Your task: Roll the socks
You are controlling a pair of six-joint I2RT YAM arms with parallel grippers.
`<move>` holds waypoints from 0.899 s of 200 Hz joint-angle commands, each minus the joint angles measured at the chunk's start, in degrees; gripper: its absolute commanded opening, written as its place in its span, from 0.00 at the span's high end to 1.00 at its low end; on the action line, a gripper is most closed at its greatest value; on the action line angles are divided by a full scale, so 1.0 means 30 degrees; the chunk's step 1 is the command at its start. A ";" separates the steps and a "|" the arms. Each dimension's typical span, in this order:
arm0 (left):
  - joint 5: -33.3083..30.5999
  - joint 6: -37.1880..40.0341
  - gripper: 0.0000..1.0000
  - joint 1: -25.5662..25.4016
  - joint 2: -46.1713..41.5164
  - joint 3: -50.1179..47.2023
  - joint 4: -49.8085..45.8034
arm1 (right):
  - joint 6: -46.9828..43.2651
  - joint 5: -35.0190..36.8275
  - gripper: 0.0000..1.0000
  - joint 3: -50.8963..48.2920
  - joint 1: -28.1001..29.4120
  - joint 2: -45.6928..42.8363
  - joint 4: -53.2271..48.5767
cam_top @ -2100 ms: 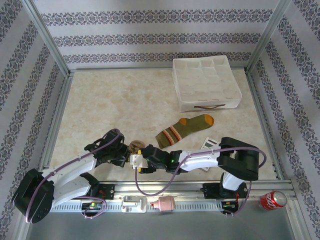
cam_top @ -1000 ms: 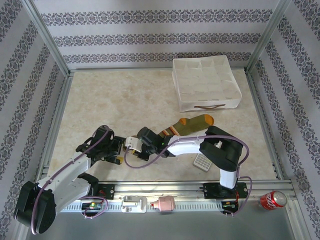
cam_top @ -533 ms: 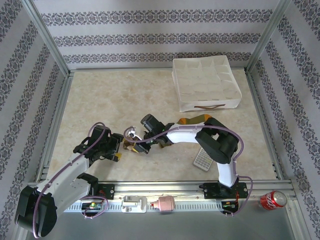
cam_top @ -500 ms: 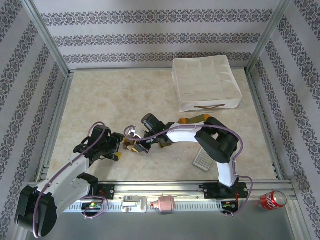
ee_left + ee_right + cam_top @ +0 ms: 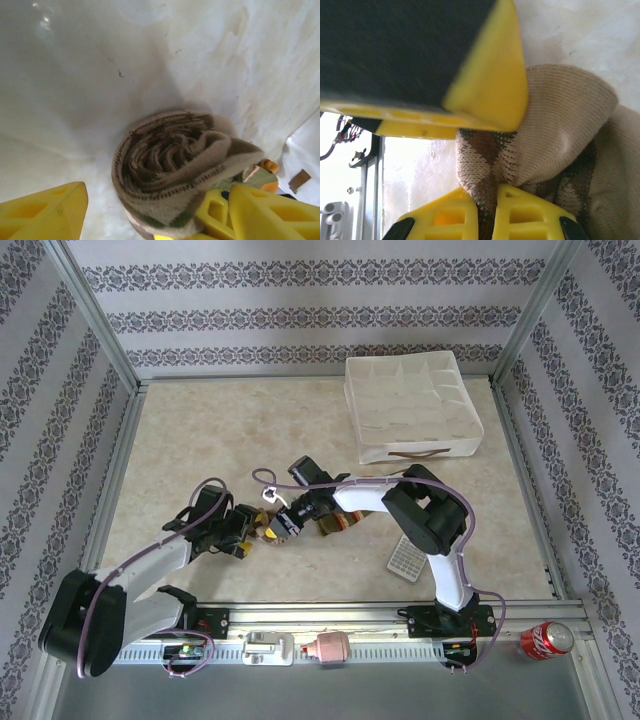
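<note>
The argyle sock (image 5: 170, 165) is lying rolled between the left gripper's (image 5: 157, 212) open fingers, roll axis pointing into them. The right gripper (image 5: 495, 157) is pinching the roll's opposite side.

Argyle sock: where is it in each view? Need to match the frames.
Top external: argyle sock, rolled up, lower centre, just left of the olive sock.
Left wrist: the sock sits centre to lower centre, spiral end facing the camera.
Right wrist: the sock is centre-right, tan cuff and brown diamonds.
Shared landmark: the marbled tabletop beneath it.
</note>
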 commanded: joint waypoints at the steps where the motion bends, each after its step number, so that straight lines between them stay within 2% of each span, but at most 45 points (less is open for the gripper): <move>1: 0.0130 0.0921 0.29 -0.0547 0.1153 0.0824 0.0759 | 0.0793 0.0850 1.00 -0.0565 -0.0064 0.1645 -0.2733; 11: 0.0129 0.0987 0.34 -0.0751 0.1684 0.0930 -0.0215 | 0.0895 0.0708 1.00 -0.0549 -0.0119 0.1723 -0.2636; 38: -0.0306 0.0462 0.55 -0.1277 0.2615 0.0537 -0.2702 | 0.0851 0.0527 1.00 -0.0565 -0.0185 0.1710 -0.2431; 65: -0.0282 0.0189 0.86 -0.1531 0.3658 0.0309 -0.4596 | 0.0023 0.1371 1.00 -0.1170 -0.0006 0.0676 -0.1806; 75: -0.0266 0.0235 0.94 -0.1558 0.3783 0.0352 -0.5091 | -0.0877 0.2525 0.90 -0.1682 0.0276 -0.0212 -0.1475; 93: -0.0422 0.0209 0.98 -0.1535 0.3653 0.0510 -0.6072 | -0.3002 0.6700 0.70 -0.3654 0.1300 -0.3003 0.0263; 106: -0.0406 0.0190 0.99 -0.1538 0.3492 0.0586 -0.6482 | -0.4768 1.0251 0.58 -0.6197 0.2323 -0.5595 0.3435; 112: -0.0365 0.0150 0.99 -0.1533 0.3423 0.0643 -0.6628 | -0.5525 1.1751 0.49 -0.7363 0.2786 -0.6660 0.5013; 123: -0.0371 0.0170 0.99 -0.1556 0.3322 0.0699 -0.6927 | -0.6825 1.3792 0.38 -0.8849 0.3614 -0.7983 0.6911; 154: -0.0356 0.0672 0.99 -0.1523 0.3172 0.1301 -0.8035 | -0.9392 1.8702 0.36 -0.8918 0.6158 -0.8429 0.6668; 180: -0.0354 0.0664 0.98 -0.1513 0.3033 0.1435 -0.8140 | -1.0655 2.0448 0.35 -0.8347 0.7735 -0.7511 0.6972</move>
